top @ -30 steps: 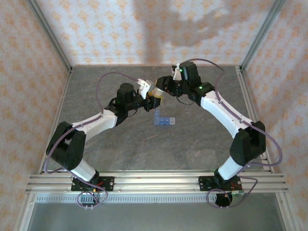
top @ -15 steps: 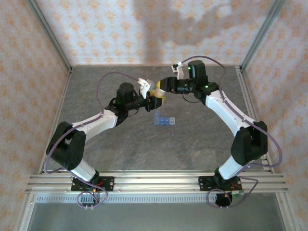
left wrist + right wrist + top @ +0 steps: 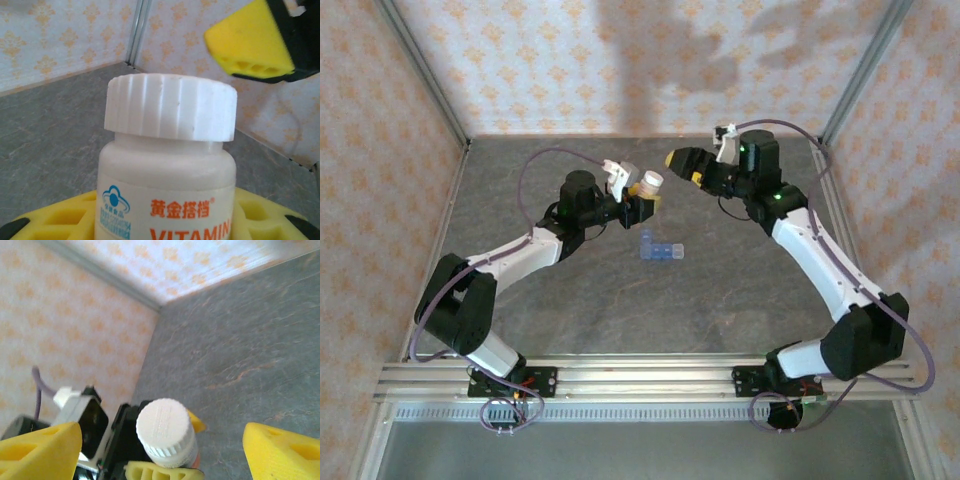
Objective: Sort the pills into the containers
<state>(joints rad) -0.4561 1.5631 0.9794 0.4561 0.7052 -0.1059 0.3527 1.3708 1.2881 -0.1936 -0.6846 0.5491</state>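
Nearest the arm bases, the translucent blue plastic pill-organizer strip (image 3: 660,250) lies flat mid-way across the grey stone-look table (image 3: 570,290). Just beyond it, the left gripper (image 3: 642,203) is clamped around a small white plastic vitamin bottle (image 3: 651,183), upright, ribbed cap on. Farther back, the right gripper (image 3: 684,164) hangs with yellow fingers (image 3: 282,455) spread wide, clear of the cap.

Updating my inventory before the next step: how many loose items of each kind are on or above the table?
White bottle: 1
Blue pill organizer: 1
Total: 2
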